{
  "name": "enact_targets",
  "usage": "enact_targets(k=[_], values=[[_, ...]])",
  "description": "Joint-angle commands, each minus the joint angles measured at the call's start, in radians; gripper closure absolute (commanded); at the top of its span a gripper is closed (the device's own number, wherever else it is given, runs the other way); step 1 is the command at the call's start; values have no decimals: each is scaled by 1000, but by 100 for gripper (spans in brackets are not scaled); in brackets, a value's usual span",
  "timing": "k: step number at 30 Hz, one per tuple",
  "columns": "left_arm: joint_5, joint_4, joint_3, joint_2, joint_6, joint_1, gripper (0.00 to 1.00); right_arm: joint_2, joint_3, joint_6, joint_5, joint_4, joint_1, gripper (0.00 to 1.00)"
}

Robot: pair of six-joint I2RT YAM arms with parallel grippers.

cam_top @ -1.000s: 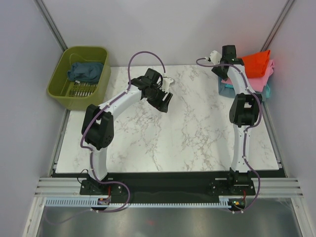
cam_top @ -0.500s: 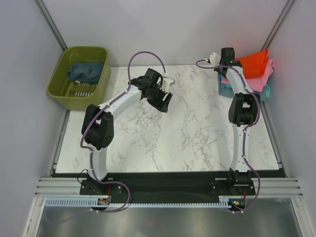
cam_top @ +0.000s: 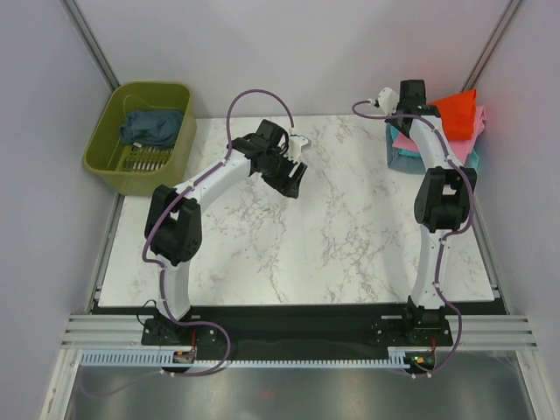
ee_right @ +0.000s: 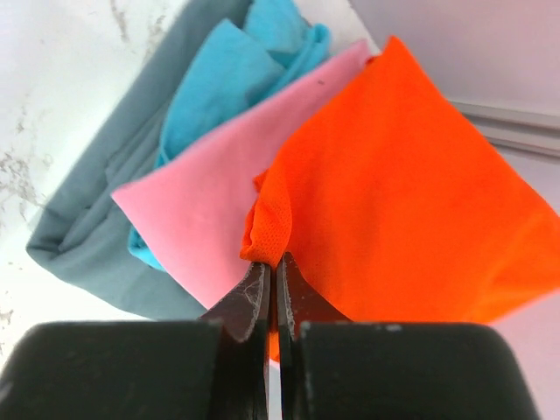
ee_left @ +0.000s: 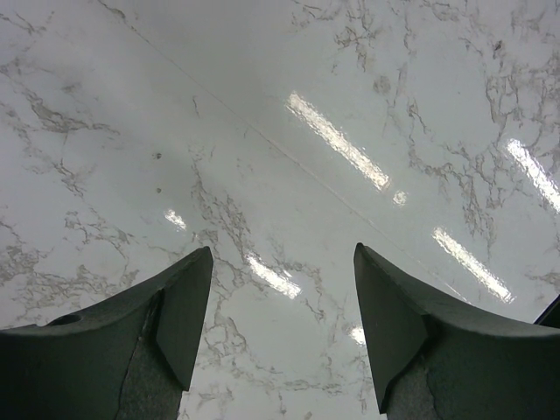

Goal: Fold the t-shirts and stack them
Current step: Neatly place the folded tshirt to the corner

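Note:
Four folded t-shirts lie stacked at the table's far right corner: orange-red [ee_right: 402, 201] on top, then pink [ee_right: 206, 197], light teal [ee_right: 219, 79] and slate-grey [ee_right: 96, 210] at the bottom. My right gripper [ee_right: 273, 258] is shut on a bunched edge of the orange-red shirt [cam_top: 457, 109], its jaws pressed together with the fabric pinched between the tips. From above, the right gripper [cam_top: 426, 108] sits at the stack's left side. My left gripper [ee_left: 282, 249] hangs open over bare marble near the table's back middle [cam_top: 293, 179], holding nothing.
An olive-green basket [cam_top: 103, 162] stands off the table's far left corner with a dark blue shirt [cam_top: 150, 125] in it. Grey walls close in behind and on both sides. The stack lies close to the right wall.
My right gripper went from open to shut, pinching the orange-red shirt's edge, and shifted slightly right. The left arm stayed still.

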Motion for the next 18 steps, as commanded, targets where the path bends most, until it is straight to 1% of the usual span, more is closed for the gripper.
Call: enact_targets(k=[1, 7, 12, 13, 14, 15, 16, 17, 18], values=[[33, 19, 37, 11, -26, 0, 26, -93, -18, 23, -1, 9, -19, 100], [38, 20, 46, 17, -29, 0, 26, -126, -80, 27, -6, 8, -36, 100], [35, 20, 48, 19, -29, 0, 26, -136, -100, 35, -6, 6, -42, 100], [35, 20, 48, 19, -29, 0, 26, -136, -101, 38, -13, 6, -41, 98], [35, 20, 48, 19, -30, 0, 26, -136, -98, 40, -17, 6, -42, 95], [36, 20, 48, 20, -29, 0, 26, -135, -95, 50, -21, 6, -42, 79], [38, 19, 49, 22, -30, 0, 26, -133, -80, 61, -45, 3, -41, 71], [38, 20, 49, 22, -29, 0, 26, -141, -69, 72, -62, -4, -42, 57], [39, 20, 51, 22, -29, 0, 26, -149, -61, 90, -90, -9, -42, 52]])
